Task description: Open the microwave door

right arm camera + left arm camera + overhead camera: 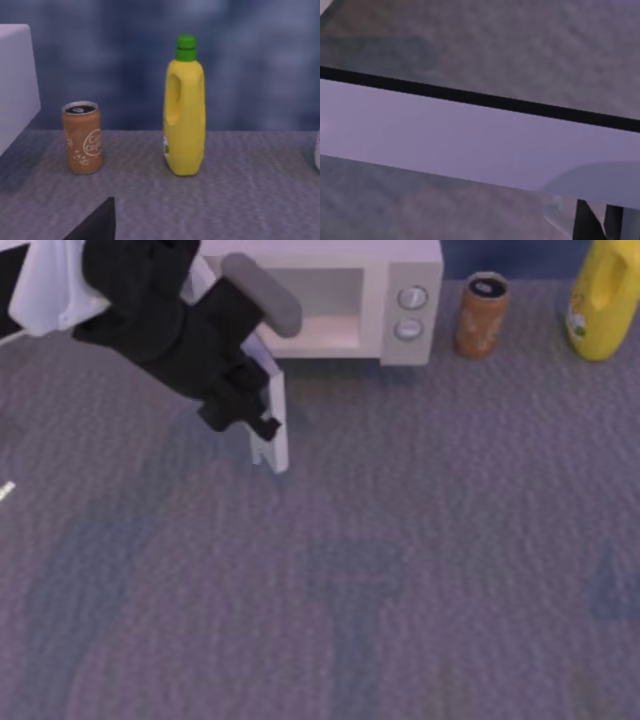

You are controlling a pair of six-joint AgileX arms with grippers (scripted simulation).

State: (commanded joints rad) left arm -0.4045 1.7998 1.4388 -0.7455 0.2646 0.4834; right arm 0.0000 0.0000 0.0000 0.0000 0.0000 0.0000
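The white microwave (400, 280) stands at the back of the table, its two grey knobs (410, 312) facing forward. The microwave door (277, 415) is swung out toward the front, edge-on from above, and the cavity (320, 305) shows. My left gripper (258, 427) sits at the door's free edge, shut on it. In the left wrist view the door (470, 135) is a wide pale band, with the left gripper (600, 225) at its edge. Only a dark part of my right gripper (100, 225) shows, and that arm is out of the top view.
An orange-brown can (482, 315) stands just right of the microwave, and a yellow bottle (603, 295) with a green cap (185, 47) stands farther right. The same can (82, 145) appears in the right wrist view. Grey tabletop (400, 570) spreads in front.
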